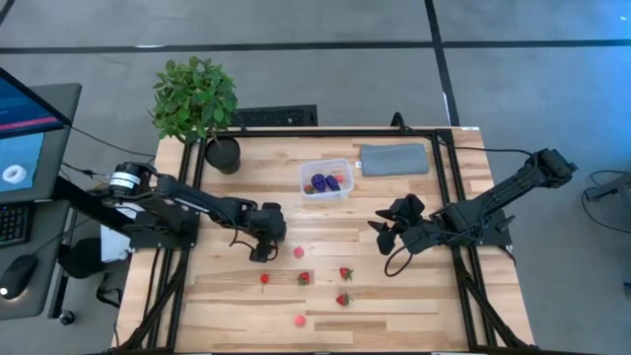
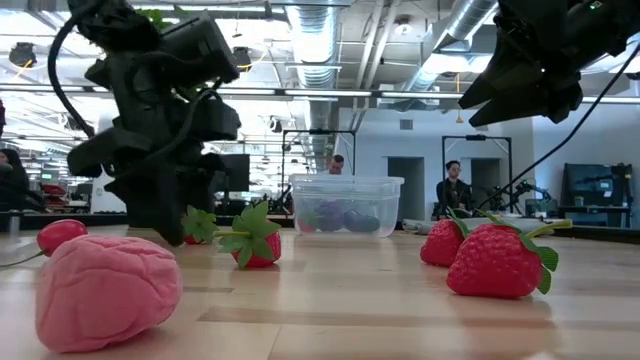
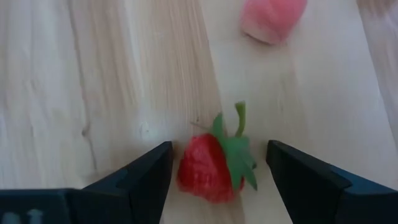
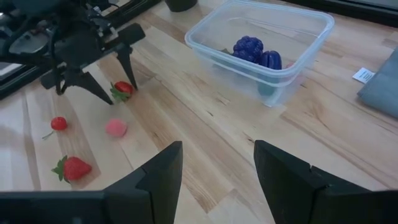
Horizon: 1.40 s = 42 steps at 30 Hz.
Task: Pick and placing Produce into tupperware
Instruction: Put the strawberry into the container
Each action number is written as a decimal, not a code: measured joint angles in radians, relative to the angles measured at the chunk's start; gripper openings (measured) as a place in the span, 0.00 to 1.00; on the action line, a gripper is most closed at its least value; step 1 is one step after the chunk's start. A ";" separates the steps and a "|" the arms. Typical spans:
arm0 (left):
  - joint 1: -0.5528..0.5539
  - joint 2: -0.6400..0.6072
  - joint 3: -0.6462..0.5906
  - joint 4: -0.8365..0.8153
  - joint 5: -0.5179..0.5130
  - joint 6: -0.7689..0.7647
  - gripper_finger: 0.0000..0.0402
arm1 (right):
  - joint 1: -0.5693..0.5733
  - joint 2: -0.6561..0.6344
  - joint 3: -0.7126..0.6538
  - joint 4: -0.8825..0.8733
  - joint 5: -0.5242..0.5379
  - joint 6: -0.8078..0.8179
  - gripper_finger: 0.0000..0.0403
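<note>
Left wrist view puts a strawberry on the table between your left gripper's spread fingers, one dark finger on either side and neither touching it. A pink piece lies a little beyond.

From above, the left gripper is low over the table's middle, on that berry. More produce is scattered on the near half: a pink piece just beside the gripper, a small red piece, three more strawberries and another pink piece near the front edge.

The right gripper hangs clear of the table, well apart from any produce, fingers spread and empty.

Farther back, the tupperware holds two purple pieces and something red. A grey pad and a potted plant sit at the back.

The step in hand looks like the grasp of this strawberry. Next, close the left fingers squarely on the berry, checking its leafy top does not slip. Then lift straight up, carry it back to the tupperware and release inside the walls. Most pieces remain outside.
</note>
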<state>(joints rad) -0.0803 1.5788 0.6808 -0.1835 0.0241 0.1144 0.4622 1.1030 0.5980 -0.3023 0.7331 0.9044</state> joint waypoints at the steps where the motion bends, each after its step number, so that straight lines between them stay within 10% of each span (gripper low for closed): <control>1: 0.000 0.007 0.009 -0.004 -0.001 -0.001 0.63 | 0.000 0.000 0.000 0.000 -0.001 0.007 0.55; 42: 0.006 0.029 0.089 -0.106 -0.054 -0.050 0.37 | 0.017 0.204 0.001 0.251 -0.074 0.004 0.55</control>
<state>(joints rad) -0.0747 1.6073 0.7701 -0.2895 -0.0297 0.0643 0.4793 1.3071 0.5987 -0.0516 0.6587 0.9085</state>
